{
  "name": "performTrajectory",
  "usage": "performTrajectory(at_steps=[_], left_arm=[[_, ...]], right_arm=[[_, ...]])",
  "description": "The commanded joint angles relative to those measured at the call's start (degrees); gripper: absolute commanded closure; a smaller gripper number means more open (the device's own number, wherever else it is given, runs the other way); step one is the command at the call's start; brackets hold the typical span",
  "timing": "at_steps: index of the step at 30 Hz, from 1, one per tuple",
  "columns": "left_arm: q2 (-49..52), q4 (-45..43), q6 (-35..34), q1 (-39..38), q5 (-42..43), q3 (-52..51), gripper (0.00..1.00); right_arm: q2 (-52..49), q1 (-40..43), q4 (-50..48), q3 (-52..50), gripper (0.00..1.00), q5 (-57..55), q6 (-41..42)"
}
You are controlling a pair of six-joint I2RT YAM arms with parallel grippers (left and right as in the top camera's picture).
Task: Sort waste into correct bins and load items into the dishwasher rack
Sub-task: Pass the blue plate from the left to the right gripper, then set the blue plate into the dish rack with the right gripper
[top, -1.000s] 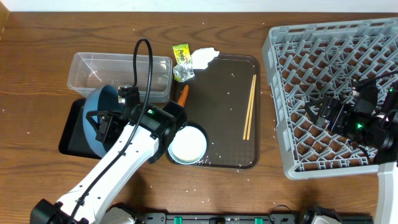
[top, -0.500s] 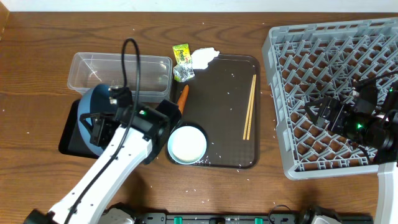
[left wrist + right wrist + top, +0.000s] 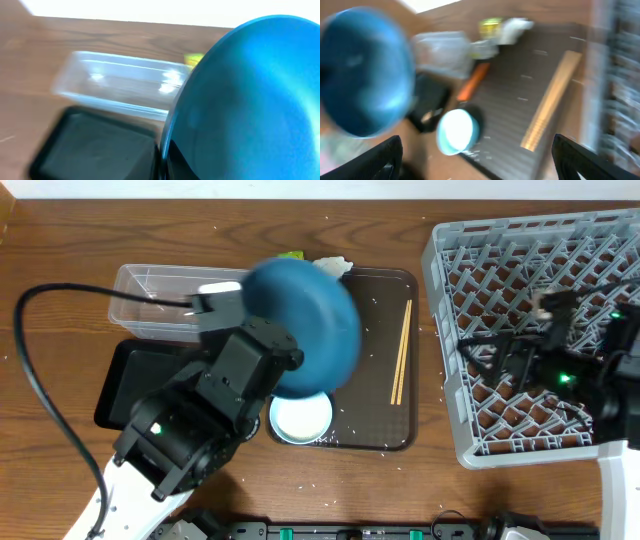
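My left gripper (image 3: 282, 365) is shut on the rim of the large dark-blue dish (image 3: 302, 320) and holds it high above the brown serving tray. In the left wrist view the dish (image 3: 250, 100) fills the right side, with the jaws (image 3: 167, 157) pinching its edge. The white bowl (image 3: 302, 418) sits on the tray's front left. Wooden chopsticks (image 3: 402, 350) lie on its right. My right gripper (image 3: 488, 360) is open and empty over the grey rack (image 3: 540, 270). The blurred right wrist view shows the dish (image 3: 365, 70), the bowl (image 3: 457, 131), an orange carrot (image 3: 475, 82) and the chopsticks (image 3: 550, 107).
The clear tub (image 3: 160, 300) and the black tray (image 3: 125, 385) stand left of the brown serving tray (image 3: 370, 405). A white tissue (image 3: 337, 266) and a yellow-green wrapper (image 3: 291, 255) peek out behind the dish. Rice grains dot the tray.
My left arm has lifted the blue dish off the black tray and swung it up and to the right, over the brown tray. My right gripper has shifted slightly left over the rack.
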State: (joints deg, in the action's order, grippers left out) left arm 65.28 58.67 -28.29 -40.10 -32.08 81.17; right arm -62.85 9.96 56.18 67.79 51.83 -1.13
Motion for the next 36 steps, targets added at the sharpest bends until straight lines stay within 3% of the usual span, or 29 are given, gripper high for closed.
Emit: performTrajectory(at_steps=[1, 4, 8, 12, 13, 15, 16, 19, 22, 23, 31, 36], left_arm=[[0.5, -2.1, 5.0, -1.7, 12.0, 0.7, 0.94], [0.6, -3.4, 5.2, -3.3, 12.6, 0.7, 0.94], [0.2, -4.6, 5.4, -5.3, 12.6, 0.7, 0.94], [-0.7, -5.8, 5.3, -6.9, 12.9, 0.7, 0.94], [-0.9, -6.2, 5.3, -7.1, 13.4, 0.7, 0.94], [-1.4, -6.8, 5.4, -7.5, 13.6, 0.7, 0.94], [-1.4, -6.8, 5.4, -7.5, 13.6, 0.7, 0.94], [-1.4, -6.6, 5.4, -7.5, 13.6, 0.7, 0.94], [-1.4, -6.5, 5.4, -7.5, 13.6, 0.7, 0.40], [-1.5, -6.6, 5.4, -7.5, 13.6, 0.7, 0.34], [-3.4, -7.4, 5.4, -7.5, 13.6, 0.7, 0.29], [-4.2, -7.2, 5.4, -7.5, 13.6, 0.7, 0.29]], right_arm=[[0.0, -6.4, -1.4, -0.1, 0.12, 8.8, -5.9], [-0.1, -12.9, -3.4, -0.1, 0.12, 5.4, -7.5], [-0.3, -19.6, -5.5, -0.1, 0.16, -9.0, -3.1], [-1.7, -24.2, -7.2, -0.1, 0.25, -16.9, -1.6], [-2.3, -25.0, -7.8, -0.1, 0.38, -17.0, -1.4], [-3.4, -26.0, -9.1, -0.1, 0.84, -17.0, -0.1], [-3.7, -26.1, -9.5, -0.1, 0.99, -17.0, 0.3], [-3.8, -25.8, -10.6, -0.1, 0.99, -20.3, 2.3], [-2.8, -24.5, -11.2, -0.1, 0.99, -30.6, 7.9], [-2.4, -23.8, -11.2, -0.1, 0.99, -35.6, 8.9], [-2.4, -15.6, -18.8, -0.1, 0.99, -87.6, 16.3], [-5.9, -10.6, -31.6, -0.1, 0.99, -104.1, 12.4]])
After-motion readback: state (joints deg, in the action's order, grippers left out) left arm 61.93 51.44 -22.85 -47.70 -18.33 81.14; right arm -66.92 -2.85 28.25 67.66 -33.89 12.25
